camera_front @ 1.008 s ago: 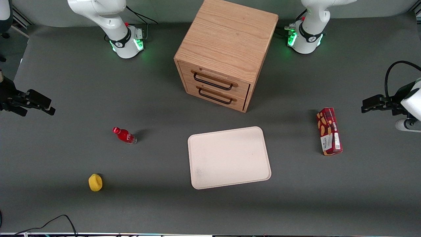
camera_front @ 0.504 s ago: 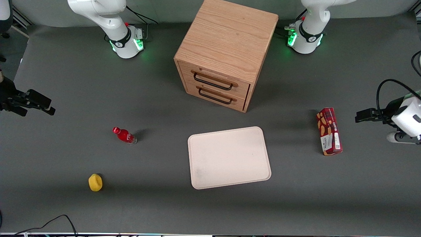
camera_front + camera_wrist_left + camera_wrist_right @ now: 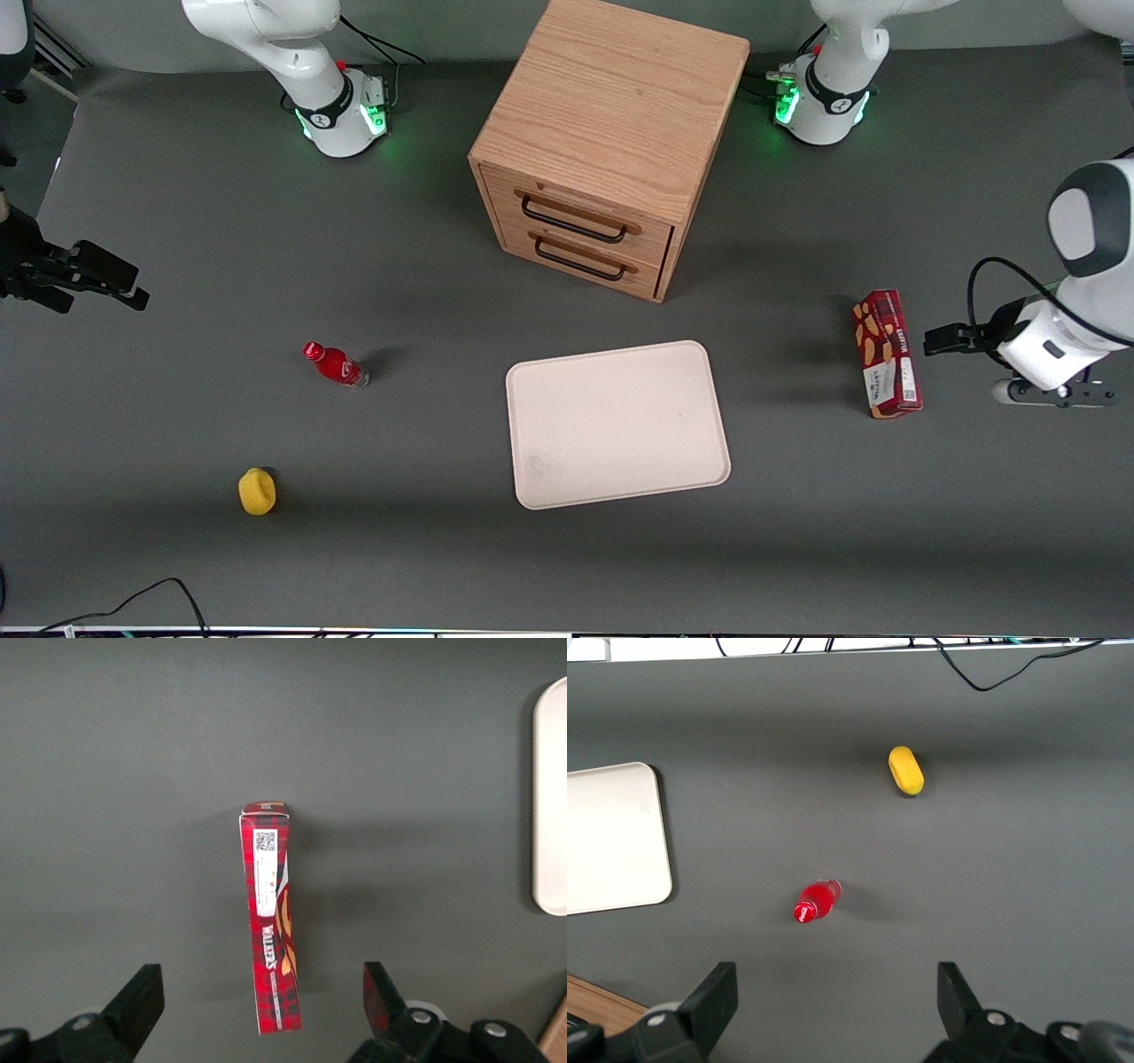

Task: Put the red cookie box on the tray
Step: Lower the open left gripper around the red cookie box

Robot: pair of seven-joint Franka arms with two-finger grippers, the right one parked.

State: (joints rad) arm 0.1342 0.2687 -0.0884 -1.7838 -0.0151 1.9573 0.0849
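gripper (image 3: 257, 1010) hung above the red cookie box (image 3: 887, 353), jaws spread wide, grasping nothing. the box lay on the table (image 3: 443, 567), well apart from the tray (image 3: 617, 424). best to descend centred, pinching its narrow sides.

The open hand (image 3: 257, 997) and the tray (image 3: 549, 806) are both cut off by the wrist view's edge.

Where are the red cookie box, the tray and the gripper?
red cookie box (image 3: 887, 353): front view, its top face.
tray (image 3: 617, 424): front view, its bare middle.
gripper (image 3: 261, 1010): left wrist view, midway between its open jaws, above the box.
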